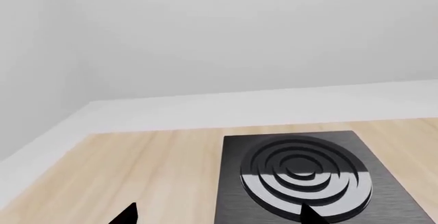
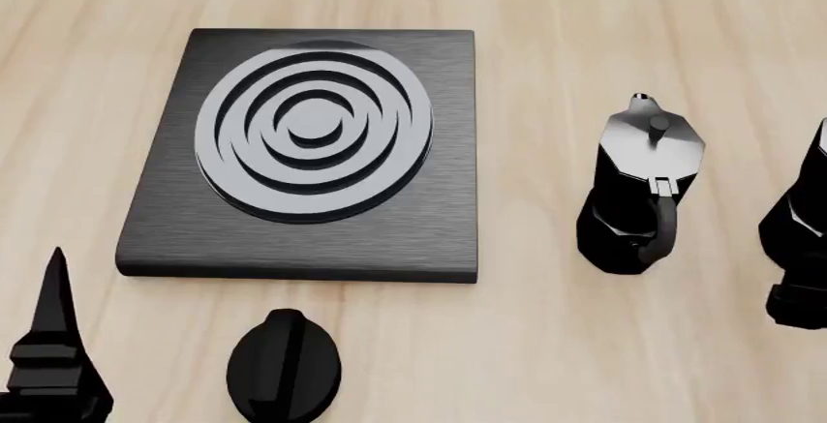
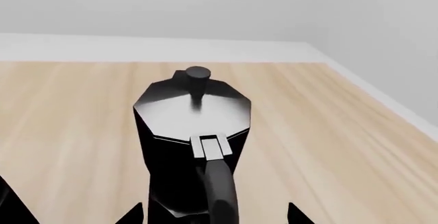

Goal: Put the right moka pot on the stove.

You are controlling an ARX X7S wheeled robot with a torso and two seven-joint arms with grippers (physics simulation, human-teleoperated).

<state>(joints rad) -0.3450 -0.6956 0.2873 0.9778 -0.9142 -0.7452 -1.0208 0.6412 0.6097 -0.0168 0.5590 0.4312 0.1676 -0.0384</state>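
Fingertips [image 3: 131, 215] of the right gripper [image 3: 212, 216] stand spread wide and empty on either side of the curved handle of the right moka pot [image 3: 192, 131], which sits upright on the wooden counter [image 3: 68, 131], its knobbed lid facing the wrist camera. From the head camera this pot shows only as a black sliver at the frame's right edge, well apart from the stove [image 2: 168, 239], with its twin pot [image 2: 640, 191] standing between them. The left gripper [image 1: 219, 216], fingers also parted and holding nothing, hangs near the stove's front, beside a small round knob [image 2: 285, 365].

The step in hand appears to be the approach to a grasp. It would go best with the jaws kept centred on the handle or waist, closed squarely so the pot stays level, then lifted high enough to pass over the twin.
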